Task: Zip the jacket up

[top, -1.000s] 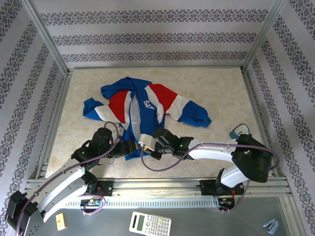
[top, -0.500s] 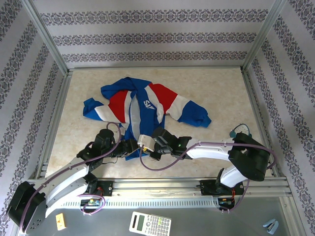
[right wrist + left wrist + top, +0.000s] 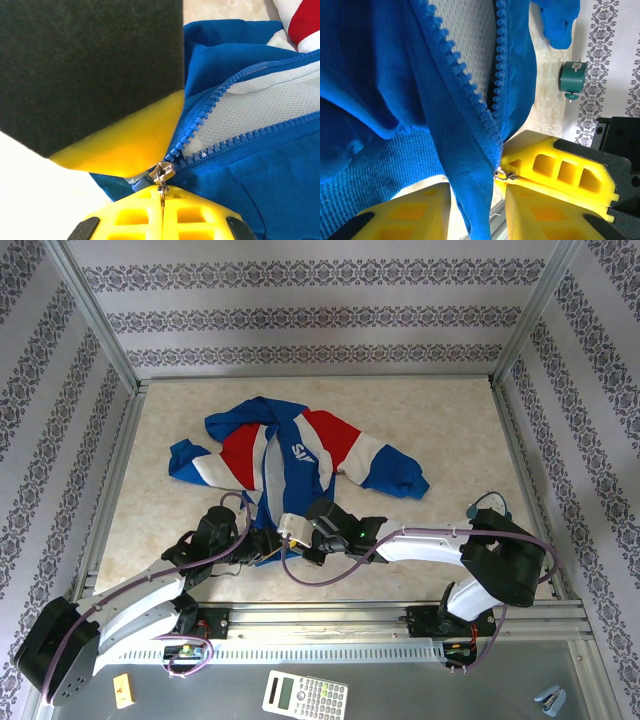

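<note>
The blue, red and white jacket (image 3: 290, 455) lies spread on the table, its front zipper open. In the right wrist view my right gripper (image 3: 162, 194) is shut on the metal pull tab of the zipper slider (image 3: 164, 173), at the bottom end of the blue zipper teeth (image 3: 215, 105). My left gripper (image 3: 472, 212) is at the hem just left of it. Its yellow fingers (image 3: 405, 215) stand either side of the hanging blue hem strip (image 3: 470, 195), with a narrow gap still showing. In the top view both grippers meet at the jacket's lower edge (image 3: 275, 538).
A teal roll (image 3: 487, 508) sits near the right rail. The metal frame rail (image 3: 330, 615) runs along the near edge just behind the grippers. A calculator (image 3: 305, 696) lies below the table edge. Patterned walls enclose the other three sides.
My left gripper has narrowed its jaws around the hem and its arm has swung slightly right. The right gripper has kept its hold on the zipper pull.
</note>
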